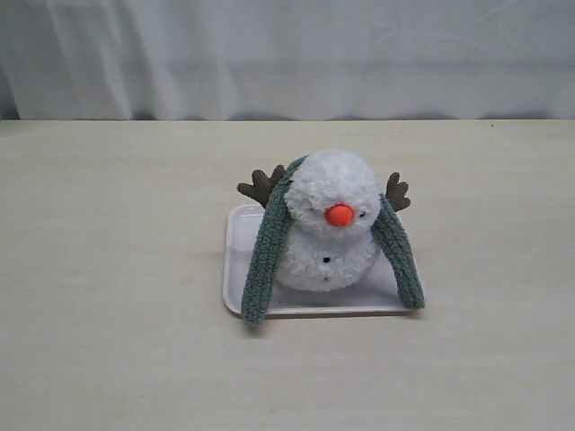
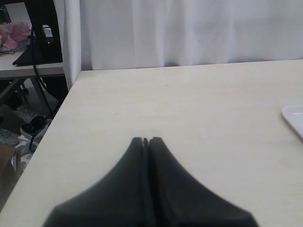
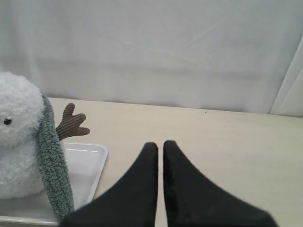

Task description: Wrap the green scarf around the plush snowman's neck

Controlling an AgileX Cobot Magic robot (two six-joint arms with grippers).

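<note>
The plush snowman (image 1: 330, 224) sits upright on a white tray (image 1: 235, 260) in the middle of the table, orange nose facing the exterior camera. The green scarf (image 1: 267, 256) passes behind its head and hangs down both sides, its ends lying over the tray's front rim. Neither arm shows in the exterior view. In the right wrist view the snowman (image 3: 16, 137) and one scarf end (image 3: 53, 170) are beside my right gripper (image 3: 160, 144), which is shut and empty. My left gripper (image 2: 147, 140) is shut and empty over bare table, with only a tray corner (image 2: 293, 118) in sight.
Brown branch arms (image 1: 262, 184) stick out behind the snowman. A white curtain (image 1: 287, 54) hangs along the table's far edge. The left wrist view shows the table's side edge (image 2: 47, 132) with clutter and a second table (image 2: 28, 68) beyond it.
</note>
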